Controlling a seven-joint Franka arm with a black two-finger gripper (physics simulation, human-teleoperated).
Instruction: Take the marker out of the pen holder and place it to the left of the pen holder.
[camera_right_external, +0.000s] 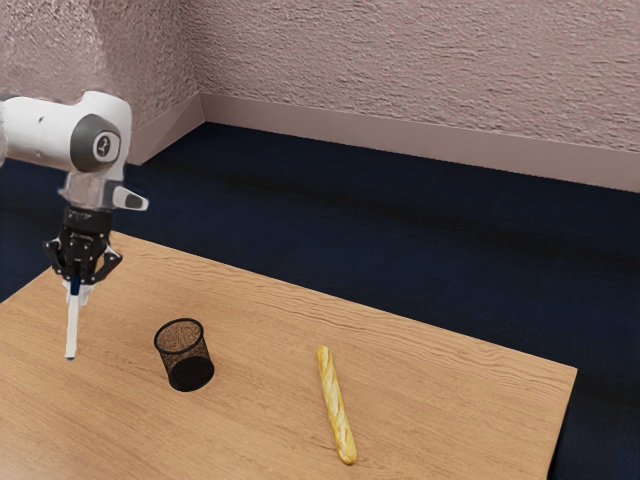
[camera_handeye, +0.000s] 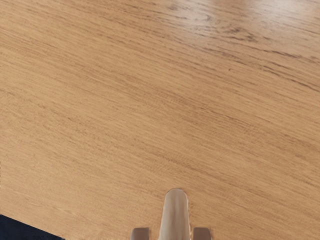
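My black gripper (camera_right_external: 78, 284) is at the exterior view's left, shut on the upper end of the white marker (camera_right_external: 72, 325), which hangs nearly upright with its tip down. In the wrist view the blurred marker (camera_handeye: 175, 215) lies between the two fingertips of the gripper (camera_handeye: 171, 234). The black mesh pen holder (camera_right_external: 184, 356) stands on the table, toward the exterior view's right from the marker and apart from it, with no marker in it.
A yellow baguette (camera_right_external: 336, 405) lies on the wooden table (camera_right_external: 450, 390), farther toward the exterior view's right than the pen holder. The table's edge and dark floor (camera_handeye: 25, 230) show at a corner of the wrist view.
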